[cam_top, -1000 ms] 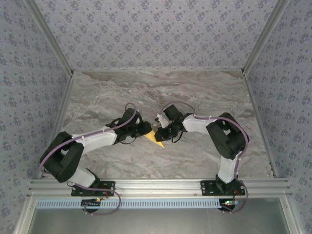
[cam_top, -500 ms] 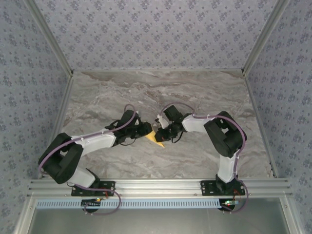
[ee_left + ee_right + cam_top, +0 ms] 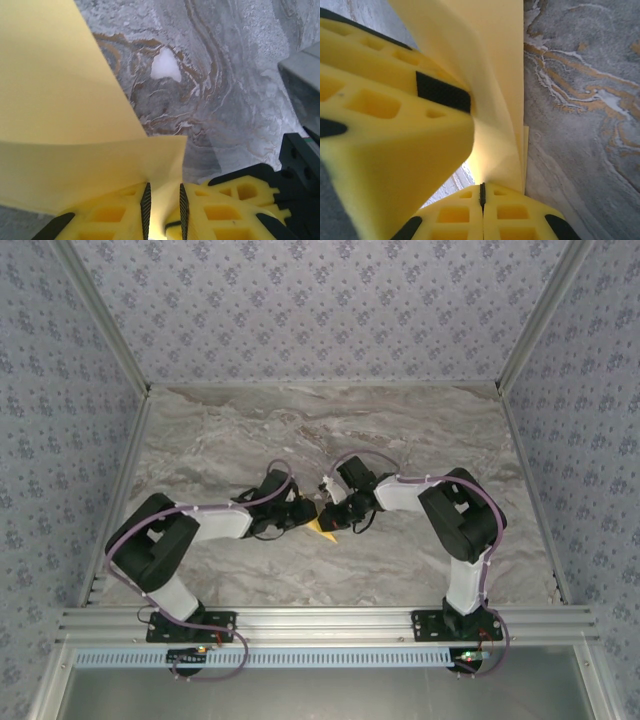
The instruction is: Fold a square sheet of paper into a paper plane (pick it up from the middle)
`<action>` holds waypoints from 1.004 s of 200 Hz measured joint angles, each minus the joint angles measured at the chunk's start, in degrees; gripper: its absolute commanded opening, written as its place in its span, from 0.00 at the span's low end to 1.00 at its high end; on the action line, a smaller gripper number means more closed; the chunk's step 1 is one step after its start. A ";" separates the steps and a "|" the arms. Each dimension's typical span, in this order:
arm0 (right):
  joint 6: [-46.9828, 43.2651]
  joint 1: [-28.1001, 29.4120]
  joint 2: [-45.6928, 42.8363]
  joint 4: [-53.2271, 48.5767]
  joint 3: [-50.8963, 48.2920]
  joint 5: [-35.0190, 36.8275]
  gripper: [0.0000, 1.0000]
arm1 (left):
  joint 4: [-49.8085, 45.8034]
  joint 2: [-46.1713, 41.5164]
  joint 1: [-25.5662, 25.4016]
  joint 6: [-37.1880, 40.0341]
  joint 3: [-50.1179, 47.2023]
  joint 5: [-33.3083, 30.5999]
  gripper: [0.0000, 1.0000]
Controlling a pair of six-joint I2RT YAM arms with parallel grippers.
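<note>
The square sheet of paper (image 3: pixel 323 528) is light yellow, part-folded, and held just above the marble table (image 3: pixel 400 430) near its middle. My right gripper (image 3: pixel 331 514) is shut on it; in the right wrist view the layers (image 3: pixel 495 75) rise out of the closed pads (image 3: pixel 481 186). My left gripper (image 3: pixel 308 512) meets it from the left. In the left wrist view a folded flap (image 3: pixel 60 125) runs into the gap between its pads (image 3: pixel 163 192), which stand apart. One left fingertip (image 3: pixel 442 92) shows against the paper in the right wrist view.
Patterned walls (image 3: pixel 320 310) close in the table at the back and sides. An aluminium rail (image 3: pixel 320 620) with both arm bases runs along the near edge. A grey part of the right arm (image 3: pixel 300 85) sits close on the right of the left wrist view.
My left arm has reached further right, bringing its gripper up against the right one at the paper, and its jaws have narrowed. The right gripper has stayed put, shut on the paper.
</note>
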 measured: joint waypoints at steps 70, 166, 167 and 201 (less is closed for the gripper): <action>-0.17 0.00 0.00 0.09 -0.09 0.02 0.06 | -0.24 0.33 -0.31 -2.05 0.66 -5.01 0.25; -0.59 0.00 0.00 0.09 -0.09 0.07 0.06 | -1.05 0.09 -0.09 -5.38 -1.09 -9.77 0.24; -0.59 0.00 0.00 0.09 -0.09 0.07 0.05 | -1.05 0.04 -0.09 -5.38 -1.11 -9.77 0.24; -0.59 0.00 0.11 0.22 -0.09 0.04 0.06 | -0.92 -1.22 0.22 -6.67 -2.51 -10.58 0.24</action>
